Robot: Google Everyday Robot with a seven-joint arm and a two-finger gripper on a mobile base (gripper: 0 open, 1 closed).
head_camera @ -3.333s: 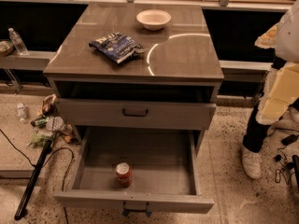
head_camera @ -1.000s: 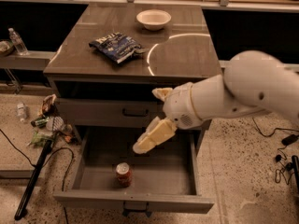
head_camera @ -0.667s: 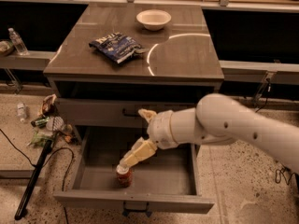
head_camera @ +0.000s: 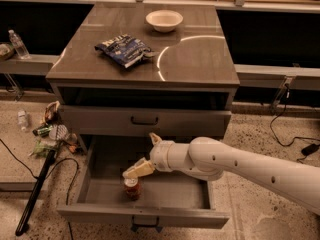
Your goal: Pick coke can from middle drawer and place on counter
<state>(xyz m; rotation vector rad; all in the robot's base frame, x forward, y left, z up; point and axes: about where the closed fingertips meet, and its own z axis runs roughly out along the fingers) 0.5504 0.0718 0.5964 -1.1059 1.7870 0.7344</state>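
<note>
The coke can (head_camera: 132,188) stands upright near the front of the open middle drawer (head_camera: 172,193). The gripper (head_camera: 139,155) hangs just at its 12 o'clock, jaws spread open, the can below them rather than between.

The white arm (head_camera: 250,169) reaches in from the lower right, its gripper (head_camera: 138,155) at lower centre with pale fingers (head_camera: 138,170) spread apart.
</note>
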